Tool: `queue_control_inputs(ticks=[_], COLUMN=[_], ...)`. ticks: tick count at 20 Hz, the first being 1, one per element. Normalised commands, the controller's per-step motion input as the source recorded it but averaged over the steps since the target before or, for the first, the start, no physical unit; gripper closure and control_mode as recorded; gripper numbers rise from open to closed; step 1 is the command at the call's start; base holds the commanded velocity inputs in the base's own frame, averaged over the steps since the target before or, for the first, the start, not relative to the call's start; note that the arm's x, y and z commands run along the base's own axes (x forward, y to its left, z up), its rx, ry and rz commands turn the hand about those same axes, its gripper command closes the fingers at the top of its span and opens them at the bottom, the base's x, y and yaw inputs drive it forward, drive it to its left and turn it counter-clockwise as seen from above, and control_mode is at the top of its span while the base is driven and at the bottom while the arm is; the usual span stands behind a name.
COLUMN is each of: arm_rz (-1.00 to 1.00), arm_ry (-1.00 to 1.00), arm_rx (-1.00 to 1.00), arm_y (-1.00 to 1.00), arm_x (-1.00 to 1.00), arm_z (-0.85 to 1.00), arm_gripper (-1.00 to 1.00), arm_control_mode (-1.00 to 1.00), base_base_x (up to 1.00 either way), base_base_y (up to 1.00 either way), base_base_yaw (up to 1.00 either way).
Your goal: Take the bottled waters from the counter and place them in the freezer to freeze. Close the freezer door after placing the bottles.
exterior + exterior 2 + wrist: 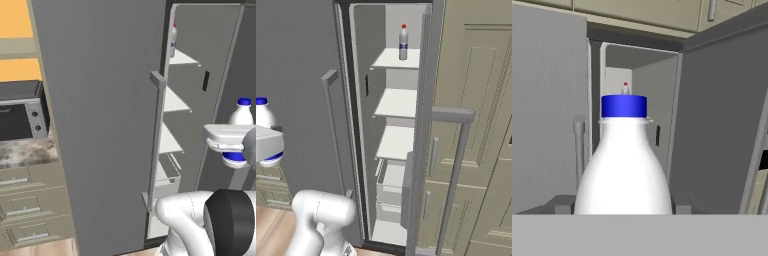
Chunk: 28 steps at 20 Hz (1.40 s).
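Second bottle in transit. The gripper [235, 142] is clamped on the blue-capped bottle [241, 115], held upright in front of the open freezer [398, 105]. In the hand view the bottle's white body and blue cap stand between the finger tips, whose contact with it sits below the visible part, so the hold is read from the left base view, where the white hand wraps the bottle's lower half.

The red-capped bottle [403, 43] stands on the top white shelf [397, 59], toward the back of the compartment. One of two is therefore stowed. The lower shelves look bare, with a bin beneath them.

The freezer door [107, 125] is swung out wide, its bar handle [156, 140] out of the left base camera's sight. The carried bottle is outside the cabinet, off to the side of the opening rather than in it.

Judgement: the step in hand is the carry toward the freezer. Next move calls for bringing the bottle in through the opening, clear of the door edge and shelf lips, setting it flat on a shelf, releasing, withdrawing, then pushing the door shut.
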Motion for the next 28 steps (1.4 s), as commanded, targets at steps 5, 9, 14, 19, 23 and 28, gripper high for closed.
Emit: queue_control_inputs(ticks=[5, 9, 14, 19, 23, 28], arm_rz=[0.0, 0.0, 0.0, 0.0, 0.0, 0.0], arm_ry=[0.0, 0.0, 0.0, 0.0, 0.0, 0.0], arm_rx=[0.0, 0.0, 0.0, 0.0, 0.0, 0.0], arm_y=[0.0, 0.0, 0.0, 0.0, 0.0, 0.0], arm_x=[0.0, 0.0, 0.0, 0.0, 0.0, 0.0], arm_z=[0.0, 0.0, 0.0, 0.0, 0.0, 0.0], arm_gripper=[1.0, 1.0, 1.0, 1.0, 1.0, 1.0], arm_control_mode=[1.0, 1.0, 1.0, 1.0, 1.0, 1.0], base_base_x=[0.39, 0.49, 0.27, 0.08, 0.14, 0.15], base_base_y=[-0.14, -0.16, -0.13, -0.25, -0.45, -0.45], base_base_yaw=[0.04, 0.02, 0.01, 0.0, 0.01, 0.02])
